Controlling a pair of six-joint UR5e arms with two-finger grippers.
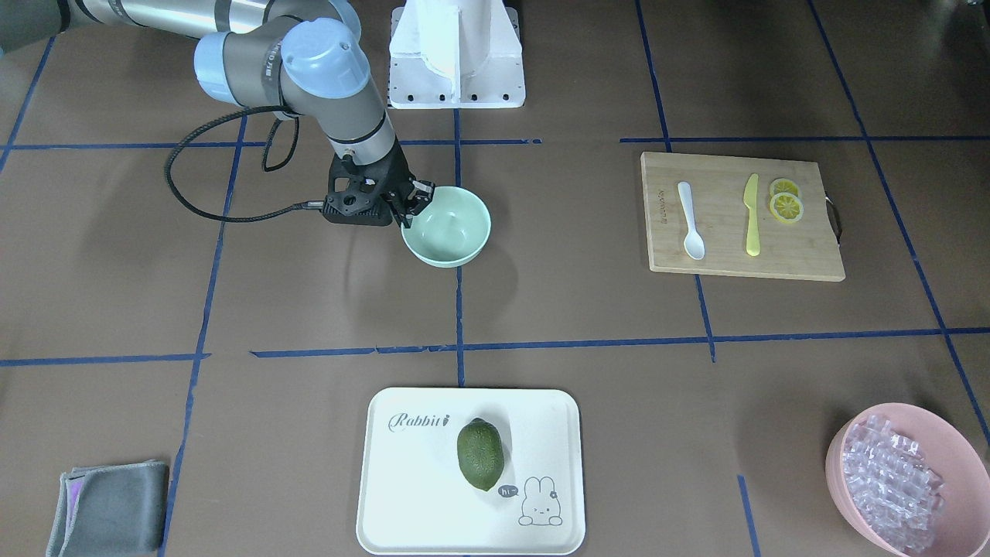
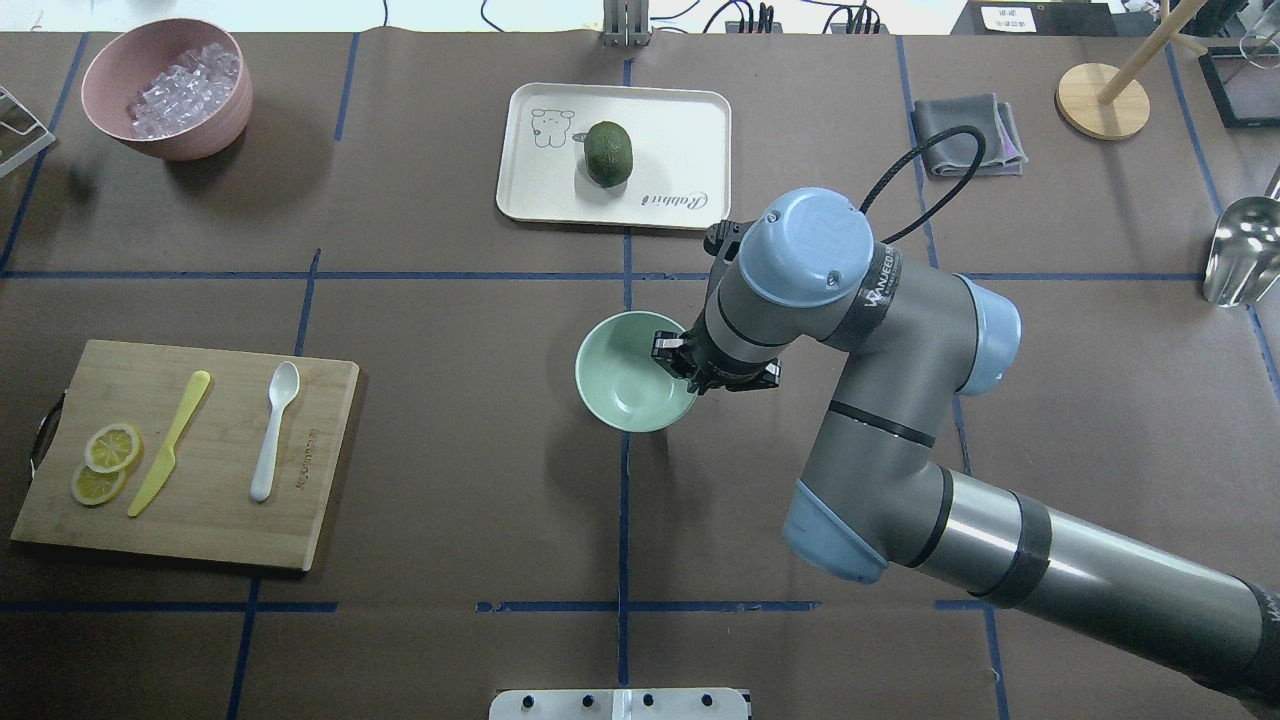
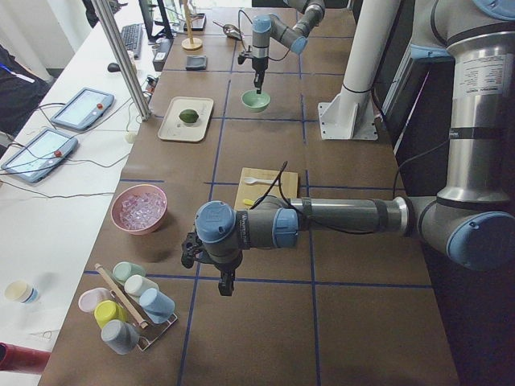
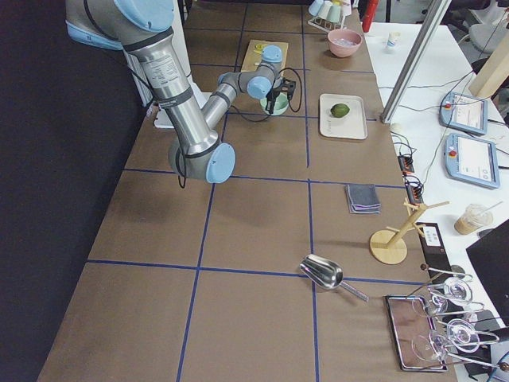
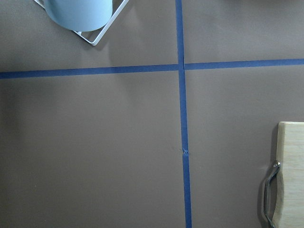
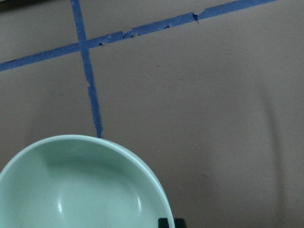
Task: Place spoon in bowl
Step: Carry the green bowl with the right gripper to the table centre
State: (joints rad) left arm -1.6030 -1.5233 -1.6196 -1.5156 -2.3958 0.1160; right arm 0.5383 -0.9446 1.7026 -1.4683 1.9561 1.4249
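The white spoon lies on the wooden cutting board, scoop toward the operators' side; it also shows in the overhead view. The mint-green bowl is near the table's middle and is empty. My right gripper is at the bowl's rim with its fingers astride the rim and shut on it. In the right wrist view the bowl fills the lower left. My left gripper shows only in the exterior left view, low over the table near the cup rack; I cannot tell if it is open.
A yellow knife and lemon slices share the board. A white tray holds a green fruit. A pink bowl of clear pieces, a grey cloth and a cup rack stand at the edges.
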